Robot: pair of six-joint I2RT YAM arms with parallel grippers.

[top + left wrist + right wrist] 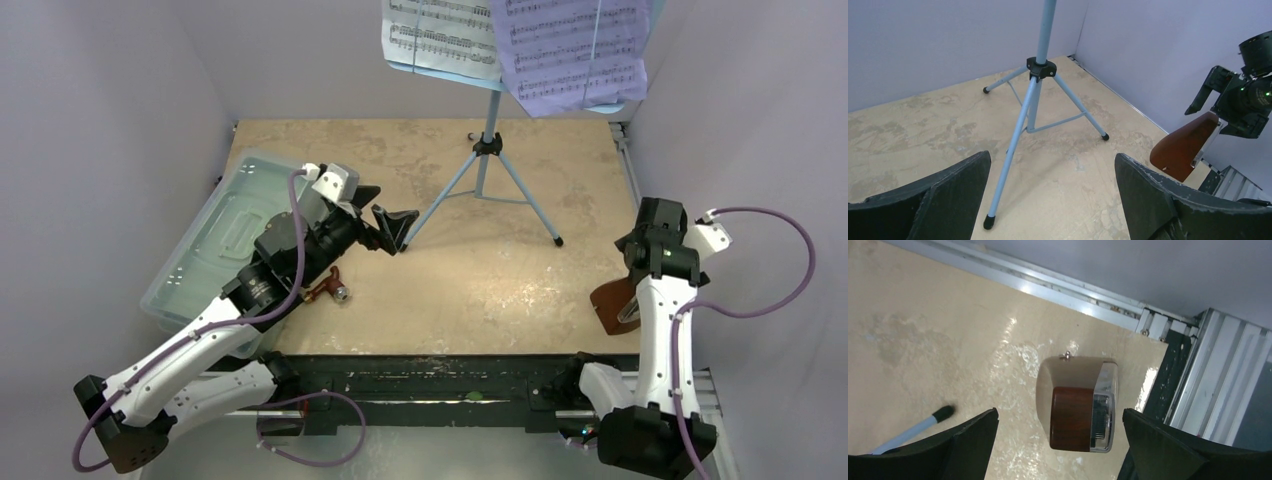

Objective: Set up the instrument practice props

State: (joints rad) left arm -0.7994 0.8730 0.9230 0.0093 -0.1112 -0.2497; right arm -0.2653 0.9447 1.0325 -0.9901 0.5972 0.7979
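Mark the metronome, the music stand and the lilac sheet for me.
metronome [1071, 417]: right wrist view, brown wooden side.
music stand [1042, 68]: left wrist view, black leg hub.
lilac sheet [572, 50]: top view, page middle.

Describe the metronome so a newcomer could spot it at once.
Start at the tan table and go to its near right corner, beside the right arm. There sits the metronome, a small brown pyramid with a clear front. It is the only squat brown thing there.

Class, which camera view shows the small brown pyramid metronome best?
The right wrist view: the small brown pyramid metronome with clear cover appears whole, from above, unobstructed. The top external view shows only a brown part beside the right arm, which hides the rest. The left wrist view shows one brown side.
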